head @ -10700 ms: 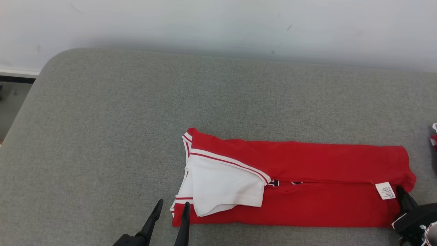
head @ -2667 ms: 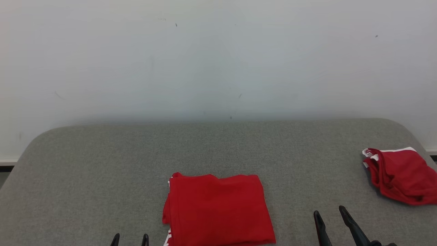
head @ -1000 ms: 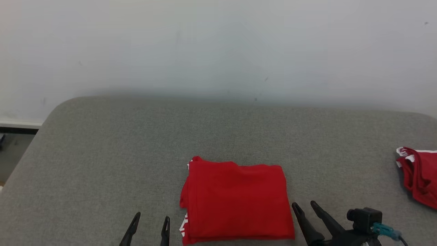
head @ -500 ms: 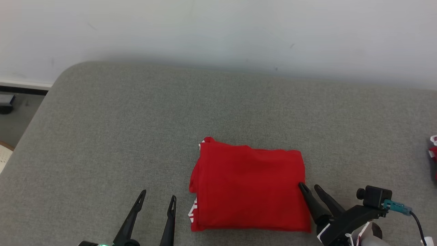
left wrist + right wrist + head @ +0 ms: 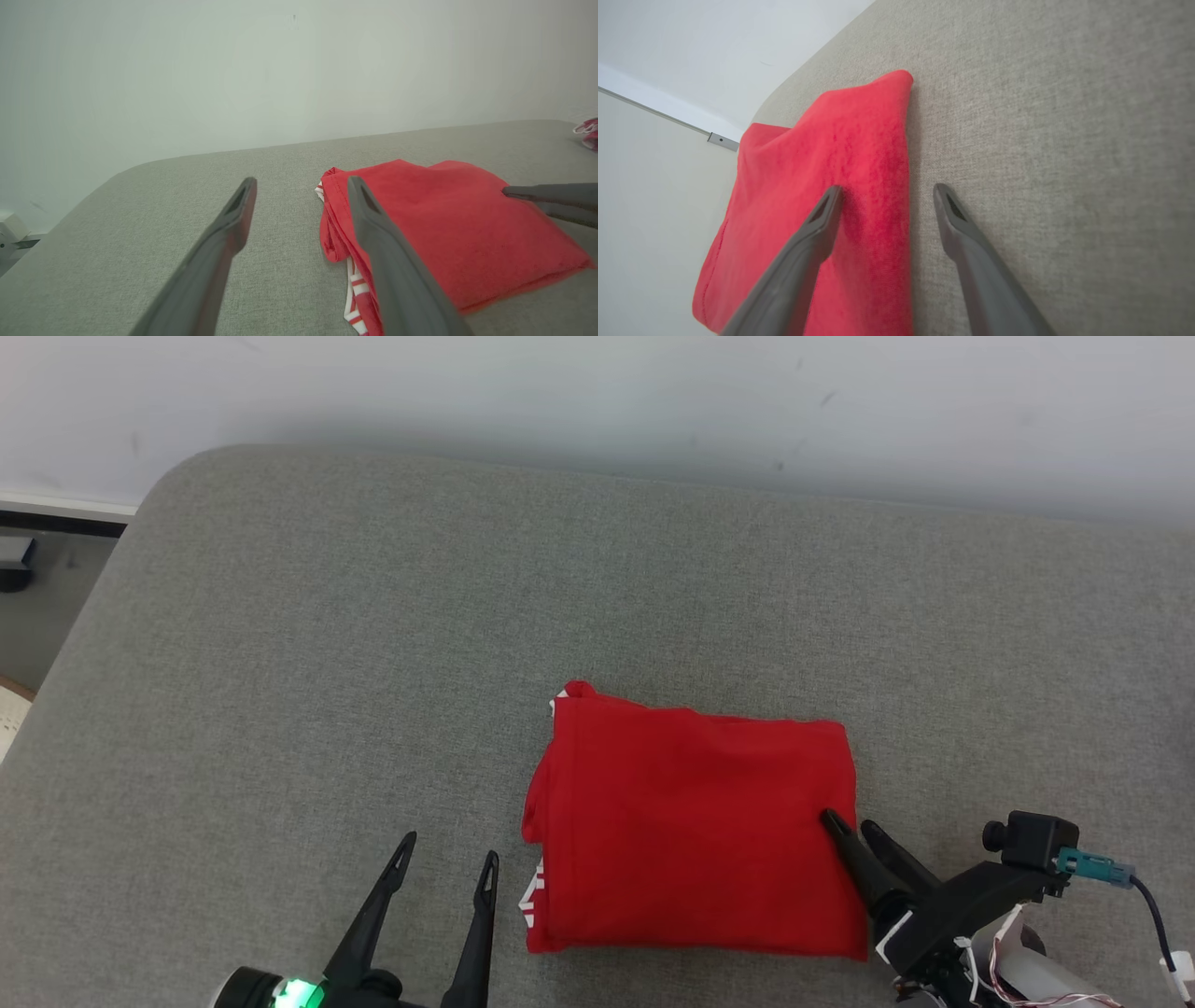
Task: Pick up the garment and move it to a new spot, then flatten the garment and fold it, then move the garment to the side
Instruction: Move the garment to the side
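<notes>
Garment [image 5: 695, 831] folded, red, striped trim; right hand [image 5: 847, 819] straddles its edge.

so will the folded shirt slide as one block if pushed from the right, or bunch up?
Probably bunches: the shirt is soft stacked layers, loose at the left edge where the striped hem peeks out. The grey pad looks grippy, so the bottom layer likely drags. The open right gripper straddles one edge; lifted there, it would likely droop and unfold.
</notes>
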